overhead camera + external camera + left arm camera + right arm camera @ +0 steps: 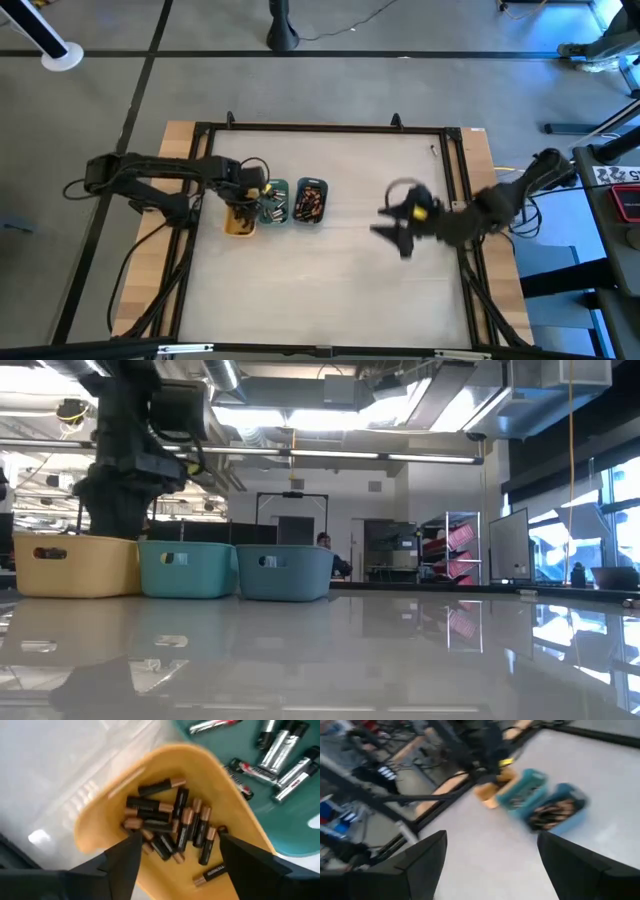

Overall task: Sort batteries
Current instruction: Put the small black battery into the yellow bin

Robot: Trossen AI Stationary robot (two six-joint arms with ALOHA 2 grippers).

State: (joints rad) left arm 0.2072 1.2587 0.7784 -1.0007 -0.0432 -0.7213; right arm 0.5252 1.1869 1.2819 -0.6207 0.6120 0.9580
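Three small trays stand in a row on the table: yellow tray (238, 224), green tray (274, 203) and grey-blue tray (311, 200). In the left wrist view, several black-and-copper batteries (167, 827) lie in the yellow tray (102, 810), and silvery batteries (280, 750) lie in the green tray. My left gripper (177, 852) hovers open over the yellow tray, its fingers above the battery pile. My right gripper (398, 232) is open over bare table to the right of the trays, holding nothing.
A black frame (330, 128) borders the white table top. Wide bare table lies between the trays and the right arm and toward the near edge. In the low view, a person (325, 545) shows far behind the trays.
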